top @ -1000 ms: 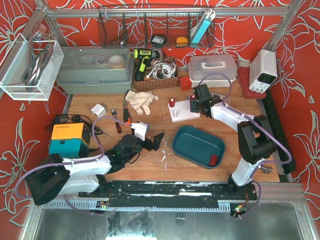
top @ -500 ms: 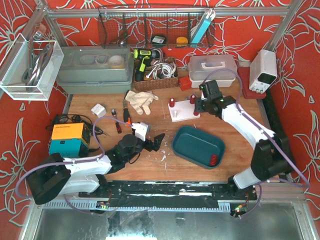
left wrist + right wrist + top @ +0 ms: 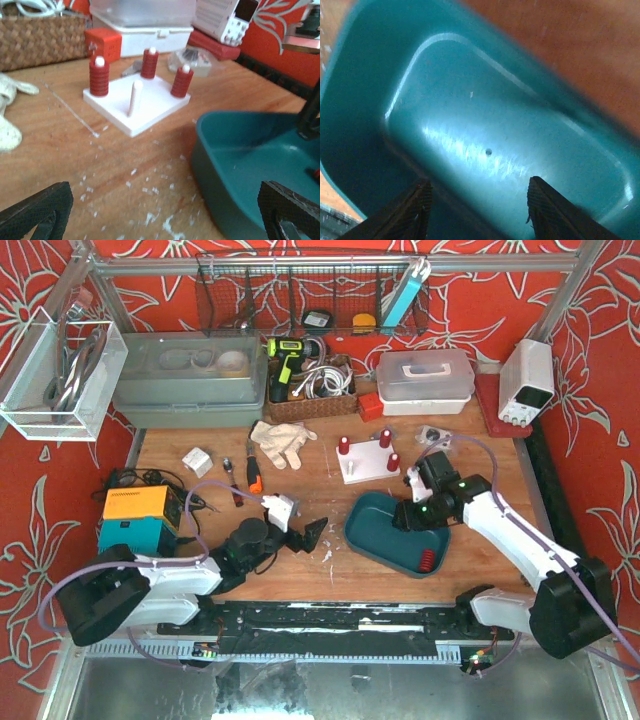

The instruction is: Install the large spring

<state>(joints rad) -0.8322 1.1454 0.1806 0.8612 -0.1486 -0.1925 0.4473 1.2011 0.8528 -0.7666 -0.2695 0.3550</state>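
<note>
Fetching step: right gripper (image 3: 405, 519) hovers, jaws spread and empty, over the teal plastic tray (image 3: 375, 536). Next, grasp the red coil spring (image 3: 425, 561) at its five o'clock. Left gripper (image 3: 306, 536) rests released.

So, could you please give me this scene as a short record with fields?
right gripper: fingers open, nothing held, above the teal bin
left gripper: fingers open, nothing held, low over the table
peg board: three pegs carry red springs; one bare peg
loose spring: red, in the bin's near right corner
</note>
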